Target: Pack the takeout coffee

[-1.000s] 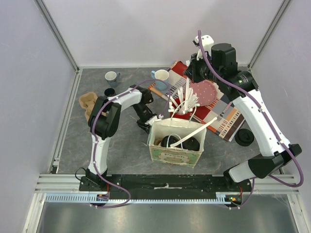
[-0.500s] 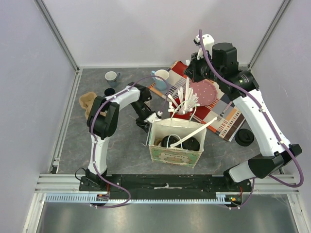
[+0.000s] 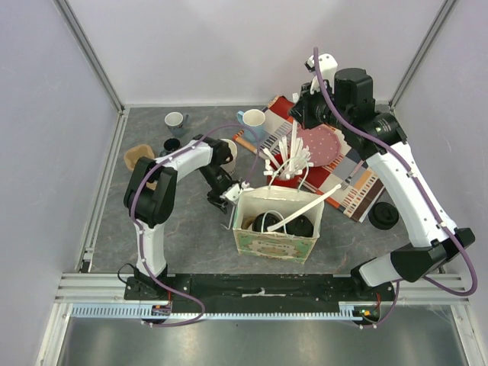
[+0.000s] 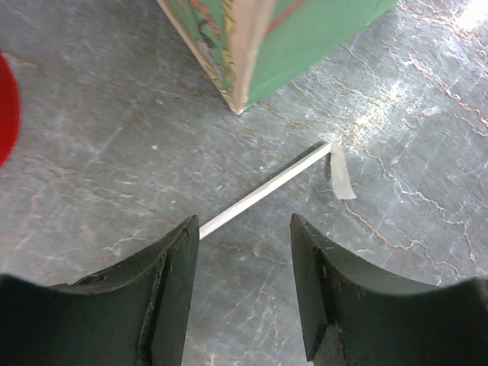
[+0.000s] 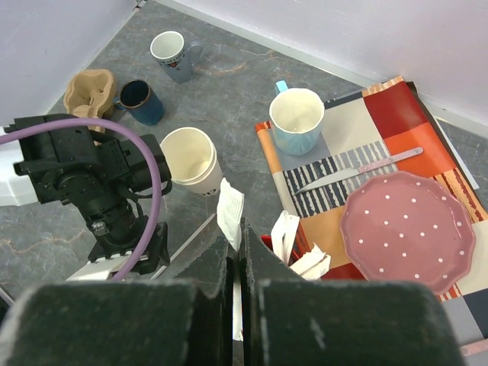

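Note:
Two takeout coffee cups, showing only their black lids (image 3: 267, 223) (image 3: 299, 226), stand inside the open paper bag (image 3: 263, 242). A cream paper cup without a lid (image 3: 227, 152) stands left of the placemat and also shows in the right wrist view (image 5: 191, 158). A loose black lid (image 3: 383, 216) lies on the table at the right. My left gripper (image 3: 231, 200) (image 4: 242, 252) is open and empty, low over the table by the bag's left corner (image 4: 252, 46), above a white straw (image 4: 263, 191). My right gripper (image 3: 303, 113) (image 5: 242, 236) is raised and shut on a paper-wrapped straw (image 5: 231, 210).
A light blue mug (image 5: 296, 120), pink dotted plate (image 5: 404, 229) and knife (image 5: 358, 169) sit on the striped placemat (image 3: 358, 191). A red holder of wrapped straws (image 3: 288, 164) stands behind the bag. A dark blue mug (image 5: 139, 101), grey-white mug (image 5: 171, 53) and cardboard cup carrier (image 5: 88, 88) are at the far left.
My left arm's elbow has swung out to the left, uncovering the lidless cup; its gripper stays by the bag's left corner. The right arm has not moved.

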Controlling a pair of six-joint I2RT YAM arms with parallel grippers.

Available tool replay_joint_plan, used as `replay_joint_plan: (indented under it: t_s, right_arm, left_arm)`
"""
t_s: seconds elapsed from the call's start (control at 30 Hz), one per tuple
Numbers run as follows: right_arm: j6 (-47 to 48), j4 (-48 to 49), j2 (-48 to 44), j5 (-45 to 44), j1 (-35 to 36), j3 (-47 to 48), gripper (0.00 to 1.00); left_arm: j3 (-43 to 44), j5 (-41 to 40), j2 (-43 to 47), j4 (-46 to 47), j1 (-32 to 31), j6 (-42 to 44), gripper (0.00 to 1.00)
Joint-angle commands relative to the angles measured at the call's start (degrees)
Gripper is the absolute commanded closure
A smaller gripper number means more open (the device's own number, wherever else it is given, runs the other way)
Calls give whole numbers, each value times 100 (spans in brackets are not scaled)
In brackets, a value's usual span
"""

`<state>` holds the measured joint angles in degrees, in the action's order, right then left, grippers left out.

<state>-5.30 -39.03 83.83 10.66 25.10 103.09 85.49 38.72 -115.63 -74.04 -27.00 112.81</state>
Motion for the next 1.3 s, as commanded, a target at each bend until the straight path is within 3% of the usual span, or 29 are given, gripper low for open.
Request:
replay_joint_plan:
  t_s: [0.0,0.27,0.47,0.77,0.93,1.27]
  right_arm:
    - [29,378,-262,86,-32,-175,100]
    - [3,466,-438,7,-32,-368,100]
    - [3,484,-517,-20,-32,-430,100]
    - [20,484,-543,-28,-41,-421,100]
    - [29,510,-526,-20,-41,-395,100]
    - [117,677,-447,-160,-41,-395,100]
  left_arm:
    - [-393,-58,243,811,-7,2790,43]
    - [-657,-251,252,1243,-173,3132,44]
    - [-990,-769,269,1770,-191,3431,62]
    - [-1114,-743,322,1437,-191,3537,97]
    - [-1026,-612,427,936,-182,3362,98]
    - [247,57,559,-391,72,2034,98]
